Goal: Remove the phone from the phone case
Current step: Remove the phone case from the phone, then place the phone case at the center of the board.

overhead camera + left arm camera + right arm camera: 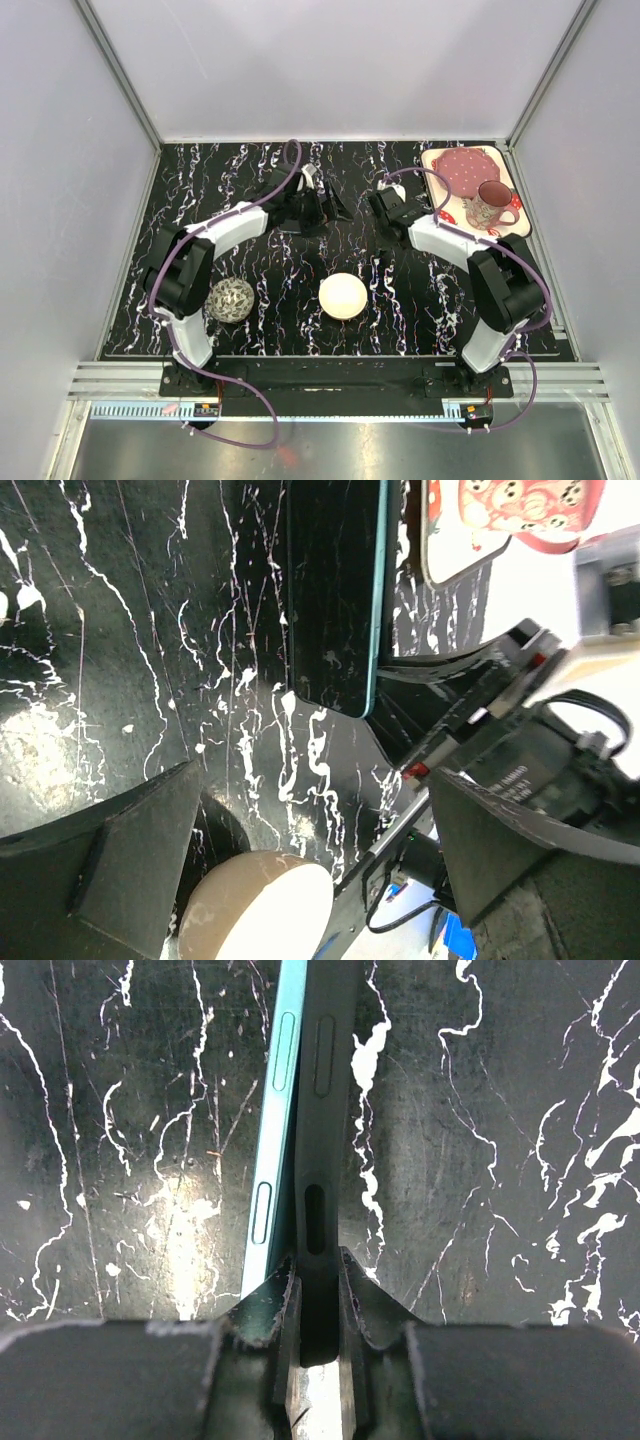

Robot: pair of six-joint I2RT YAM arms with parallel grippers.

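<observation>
In the right wrist view the black phone case (322,1110) stands on edge with the teal-edged phone (270,1150) beside it, parted from it at the near end. My right gripper (318,1305) is shut on the case's edge. In the left wrist view the phone (335,590) shows its dark face and teal rim above the marbled table, with the right gripper (470,685) at its lower right corner. My left gripper (310,880) is open and empty, a short way from the phone. In the top view the left gripper (312,205) and right gripper (385,208) face each other across the phone (338,207).
A cream dome (343,296) sits at the table's front middle and shows below my left gripper (255,905). A patterned ball (231,300) lies by the left arm. A tray (432,158) at the back right holds a red dotted cloth (468,172) and a mug (490,205).
</observation>
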